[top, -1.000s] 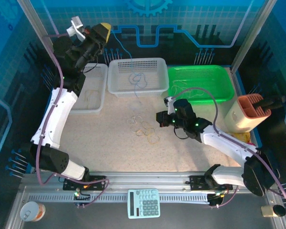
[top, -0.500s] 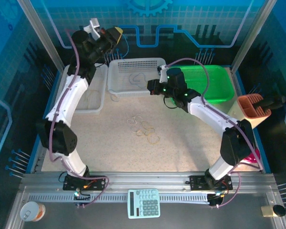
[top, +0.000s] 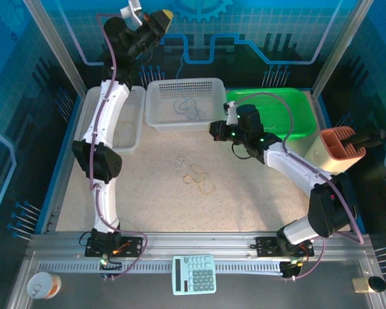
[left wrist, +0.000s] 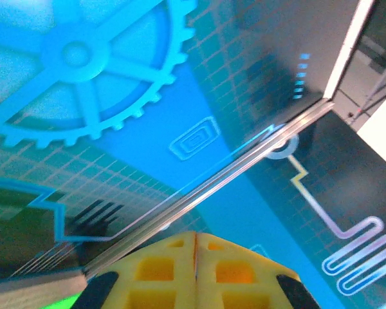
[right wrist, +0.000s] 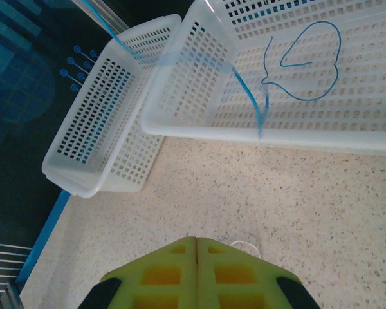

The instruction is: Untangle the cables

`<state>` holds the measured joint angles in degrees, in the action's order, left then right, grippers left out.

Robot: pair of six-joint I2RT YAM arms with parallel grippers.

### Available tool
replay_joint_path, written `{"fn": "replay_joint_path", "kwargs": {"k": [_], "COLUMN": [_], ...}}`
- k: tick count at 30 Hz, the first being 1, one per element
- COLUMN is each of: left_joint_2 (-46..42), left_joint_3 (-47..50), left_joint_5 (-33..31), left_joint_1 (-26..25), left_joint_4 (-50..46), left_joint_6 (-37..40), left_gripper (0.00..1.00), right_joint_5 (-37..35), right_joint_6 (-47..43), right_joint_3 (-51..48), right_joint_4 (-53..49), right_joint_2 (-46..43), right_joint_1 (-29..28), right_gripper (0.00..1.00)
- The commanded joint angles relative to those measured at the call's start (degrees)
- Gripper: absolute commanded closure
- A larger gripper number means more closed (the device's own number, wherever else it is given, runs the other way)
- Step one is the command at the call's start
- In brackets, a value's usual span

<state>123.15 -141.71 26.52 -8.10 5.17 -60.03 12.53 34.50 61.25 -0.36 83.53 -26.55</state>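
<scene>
**A:** Why is your left gripper (left wrist: 196,248) so high, at the top of the overhead view, pads pressed together?

**B:** It likely pinches the blue cable (right wrist: 247,94). A taut strand climbs toward it from the white basket (right wrist: 193,96), where the rest lies looped.

**A:** And your right gripper (right wrist: 196,251)?

**B:** Closed too, low over the tabletop (right wrist: 309,212), gripping nothing I can see. The tan cables (top: 196,174) lie mid-frame.

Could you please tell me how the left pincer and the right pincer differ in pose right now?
The left pincer is up high near the blue back wall; the right pincer sits low over the table. The left pincer faces that wall, the right pincer the white basket holding a blue cable. Both are shut.
</scene>
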Motion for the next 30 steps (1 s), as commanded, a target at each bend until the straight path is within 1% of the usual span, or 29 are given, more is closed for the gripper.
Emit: {"fn": "replay_joint_path", "kwargs": {"k": [1, 6, 10, 13, 17, 19, 21, 22, 23, 24, 26, 28, 30], "left_joint_2": [3.0, 4.6, 3.5, 2.1, 0.6, -0.5, -1.2, -1.6, -1.9, -2.3, -2.8, -3.1, -3.3], "left_joint_3": [-5.9, -4.4, 5.0, 13.8, 22.6, 25.1, 25.9, 25.9, 25.7, 25.4, 23.8, 21.1, 18.3], "left_joint_5": [0.5, 0.6, 1.0, 0.8, -0.6, -2.9, -6.1, -7.9, -9.5, -11.4, -14.7, -17.8, -19.9], "left_joint_1": [-0.3, -0.3, -0.3, -0.4, -0.7, -1.0, -1.5, -1.8, -2.0, -2.2, -2.5, -3.0, -3.6], "left_joint_4": [-2.7, -2.7, -0.9, -1.2, -6.8, -12.4, -18.5, -21.3, -23.4, -25.7, -30.0, -34.2, -37.4], "left_joint_6": [-0.5, -0.6, 1.1, 5.3, 13.4, 19.2, 24.6, 27.1, 28.8, 30.6, 33.9, 36.7, 39.2], "left_gripper": [1.00, 1.00, 1.00, 0.99, 0.91, 0.84, 0.72, 0.66, 0.57, 0.51, 0.42, 0.32, 0.27], "right_joint_5": [0.9, 1.1, 1.3, 1.1, 0.8, 0.3, -0.5, -1.0, -1.4, -1.8, -2.1, -2.2, -2.7], "right_joint_6": [0.6, 1.1, 0.9, 0.4, -0.5, -1.3, -2.2, -2.5, -2.8, -2.9, -2.7, -2.5, -2.6], "right_joint_3": [-1.8, -3.4, -4.2, -5.1, -6.1, -6.5, -7.0, -7.3, -7.5, -7.9, -8.4, -8.6, -8.4], "right_joint_4": [0.7, 0.4, -0.2, -0.9, -2.5, -3.8, -5.1, -5.7, -6.1, -6.5, -7.0, -7.4, -8.1], "right_joint_2": [-3.4, -5.6, -7.2, -8.3, -9.9, -10.7, -11.5, -12.0, -12.4, -12.8, -13.5, -14.2, -14.6], "right_joint_1": [0.7, 0.6, 0.7, 0.6, 0.4, 0.2, -0.2, -0.5, -0.6, -0.8, -0.7, -0.8, -1.0], "right_gripper": [1.00, 1.00, 1.00, 1.00, 1.00, 1.00, 1.00, 0.98, 0.95, 0.90, 0.79, 0.66, 0.55]}}
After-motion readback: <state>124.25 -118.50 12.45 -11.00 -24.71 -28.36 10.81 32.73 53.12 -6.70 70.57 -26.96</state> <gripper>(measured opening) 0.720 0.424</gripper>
